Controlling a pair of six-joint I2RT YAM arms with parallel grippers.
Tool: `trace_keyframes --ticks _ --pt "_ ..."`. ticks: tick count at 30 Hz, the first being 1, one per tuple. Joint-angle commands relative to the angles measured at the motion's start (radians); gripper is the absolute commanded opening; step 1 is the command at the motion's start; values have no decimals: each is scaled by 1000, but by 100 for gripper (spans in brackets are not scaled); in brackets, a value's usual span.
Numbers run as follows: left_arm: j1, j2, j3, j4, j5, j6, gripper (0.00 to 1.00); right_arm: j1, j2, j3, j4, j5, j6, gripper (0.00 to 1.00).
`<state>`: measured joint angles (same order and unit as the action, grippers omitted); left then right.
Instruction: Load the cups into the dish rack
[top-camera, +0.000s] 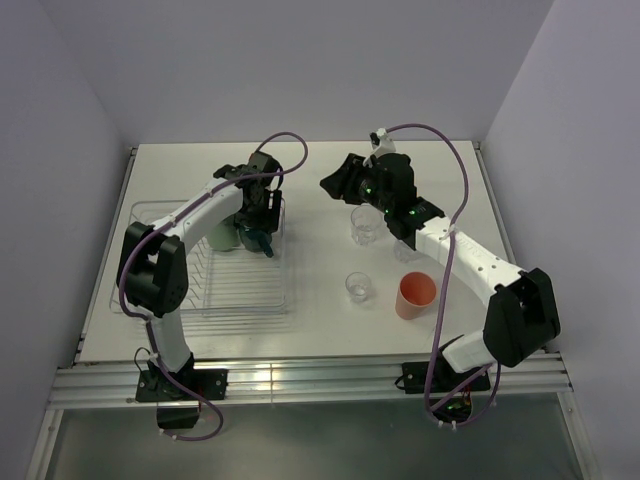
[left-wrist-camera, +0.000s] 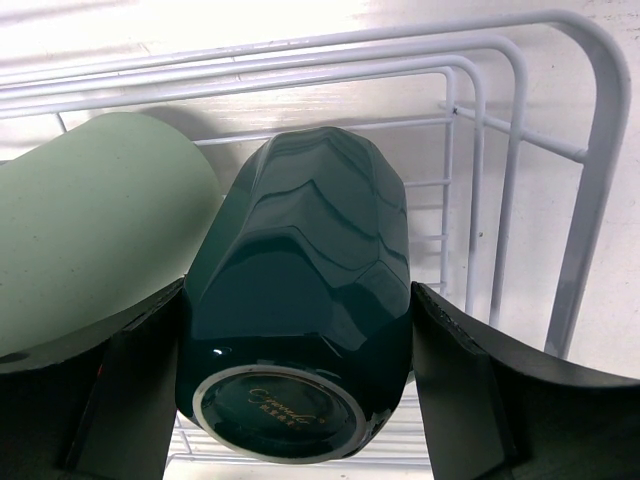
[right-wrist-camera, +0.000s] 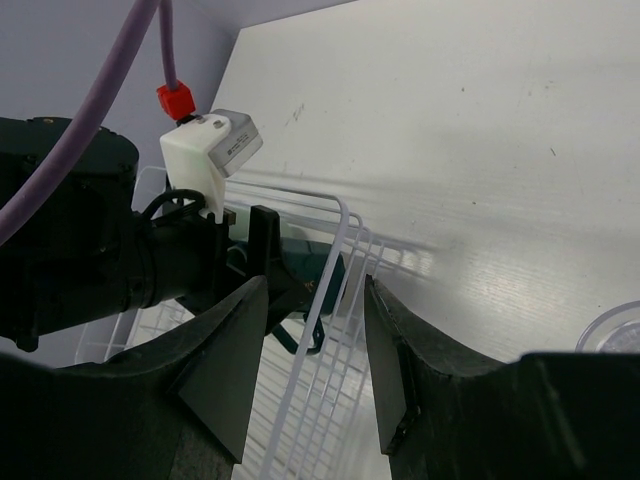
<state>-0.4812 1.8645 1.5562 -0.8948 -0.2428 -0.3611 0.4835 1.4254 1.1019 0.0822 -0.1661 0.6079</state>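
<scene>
The dish rack (top-camera: 140, 215) sits at the left of the table. My left gripper (top-camera: 258, 228) reaches into its far right corner, shut on the dark teal mug (left-wrist-camera: 300, 260), which is tipped base toward the wrist camera. Both fingers (left-wrist-camera: 450, 380) press its sides. A pale green tumbler (left-wrist-camera: 90, 220) lies against the mug's left side inside the rack (left-wrist-camera: 600, 150). My right gripper (top-camera: 340, 185) hovers open and empty over the table right of the rack. Two clear glasses (top-camera: 365, 225) (top-camera: 358, 287) and a salmon-pink tumbler (top-camera: 415, 295) stand on the table.
A third clear glass (top-camera: 403, 252) shows partly under the right forearm. In the right wrist view my open right gripper (right-wrist-camera: 312, 300) faces the rack's white wire rim (right-wrist-camera: 345, 215) and the left wrist behind it. A glass rim (right-wrist-camera: 615, 335) sits at the right edge.
</scene>
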Motion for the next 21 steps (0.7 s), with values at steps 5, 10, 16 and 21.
trace_keyframes --ticks 5,10,16,21 --pt "1 -18 45 45 -33 -7 80 -10 7 23 41 -1 -10 51" --pt "3 -19 39 48 -33 -7 81 -10 10 19 44 -6 -10 51" --pt "3 -27 30 48 -36 -9 87 -10 10 19 42 -9 -10 51" --pt "1 -28 18 53 -36 -13 98 -10 12 19 45 -13 -8 51"
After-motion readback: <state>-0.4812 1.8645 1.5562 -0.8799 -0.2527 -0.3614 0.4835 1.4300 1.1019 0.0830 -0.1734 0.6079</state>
